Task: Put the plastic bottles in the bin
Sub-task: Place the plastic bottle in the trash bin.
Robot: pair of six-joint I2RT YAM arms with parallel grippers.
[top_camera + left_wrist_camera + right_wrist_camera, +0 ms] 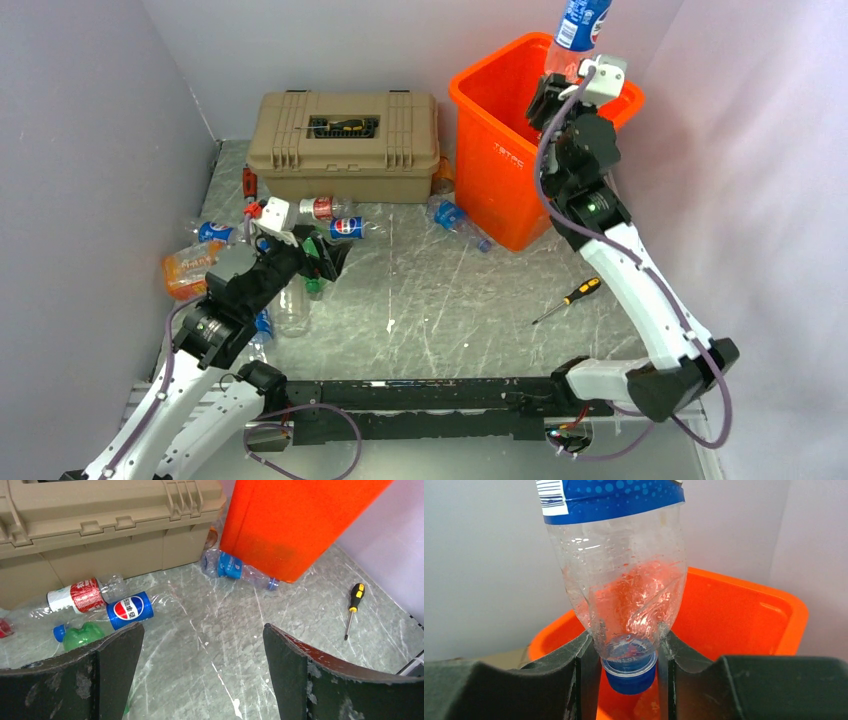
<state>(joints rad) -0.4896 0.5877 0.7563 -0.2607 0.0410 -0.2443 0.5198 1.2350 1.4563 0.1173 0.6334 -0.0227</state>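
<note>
My right gripper (553, 95) is shut on the neck of a clear Pepsi bottle (580, 25) and holds it cap down over the open orange bin (500, 170). In the right wrist view the fingers (586, 665) flank the blue cap of the bottle (624, 580), with the bin's rim (784, 610) behind. My left gripper (325, 262) is open and empty above the table (202, 645). Ahead of it lie a Pepsi bottle (129, 610), a red-and-white labelled bottle (82, 594) and a green bottle (82, 635). A blue-labelled bottle (230, 566) lies against the bin's base (290, 525).
A tan latched toolbox (345, 150) stands at the back, left of the bin. A yellow-handled screwdriver (570, 298) lies on the table right of centre. An orange-wrapped bottle (190, 268) and other bottles lie by the left wall.
</note>
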